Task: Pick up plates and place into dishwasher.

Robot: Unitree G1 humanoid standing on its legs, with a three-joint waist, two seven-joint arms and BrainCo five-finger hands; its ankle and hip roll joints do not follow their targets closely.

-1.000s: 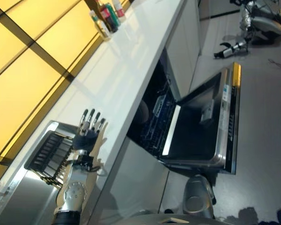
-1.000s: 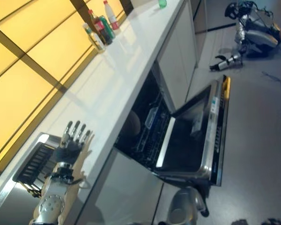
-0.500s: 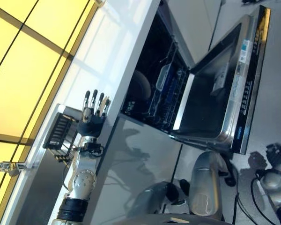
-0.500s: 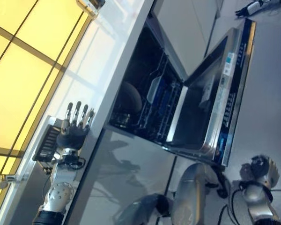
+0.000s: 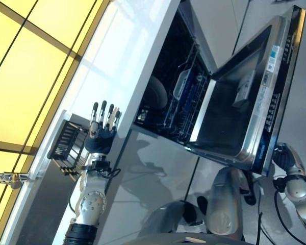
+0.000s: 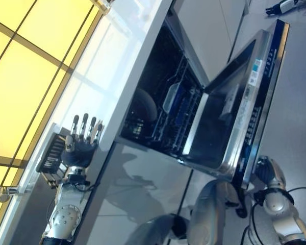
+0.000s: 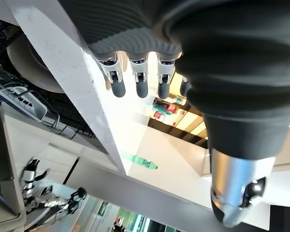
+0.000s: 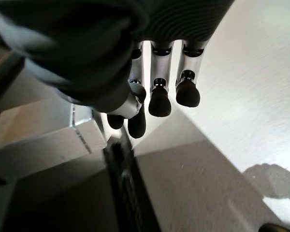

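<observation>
A round pale plate [image 5: 155, 94] stands in the lower rack of the open dishwasher [image 5: 186, 97]; its underside also shows below the counter edge as the plate [image 7: 26, 57]. My left hand [image 5: 103, 130] is raised over the white counter's front edge, fingers [image 7: 139, 79] straight and apart, holding nothing. It is left of the dishwasher opening and clear of the plate. My right hand [image 8: 162, 72] hangs low by the outer corner of the lowered dishwasher door [image 5: 245, 102], fingers closed.
A dark wire dish rack [image 5: 66, 148] sits on the counter [image 5: 117, 61] just left of my left hand, beside a steel sink area. The lowered door juts far out over the grey floor [image 6: 296, 92]. Yellow wall panels back the counter.
The camera has swung down and along the counter, so the bottles left the picture. My left hand keeps its raised, straight-fingered pose. The right arm now shows by the door's lower corner.
</observation>
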